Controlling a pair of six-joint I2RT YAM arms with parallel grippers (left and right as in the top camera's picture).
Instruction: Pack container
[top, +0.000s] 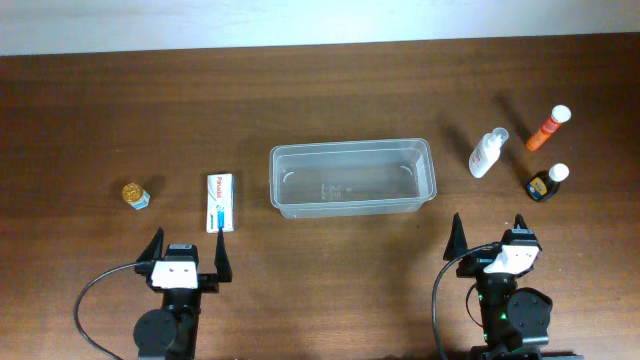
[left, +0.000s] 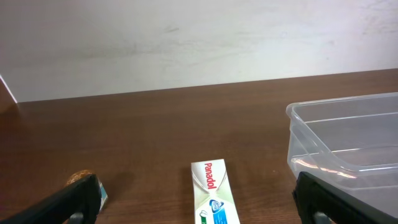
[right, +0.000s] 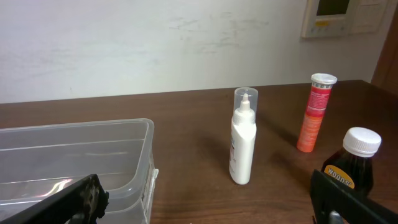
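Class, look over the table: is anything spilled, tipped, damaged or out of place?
Nothing stands out. The container sits upright and empty; the white bottle, orange tube and dark bottle stand upright, and no spill shows.

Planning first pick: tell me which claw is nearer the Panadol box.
Left. The left claw sits just in front of the Panadol box; the right claw is far past the container.

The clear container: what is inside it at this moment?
The container is empty; only the brown table shows through its clear bottom. Nothing covers its inside from overhead.
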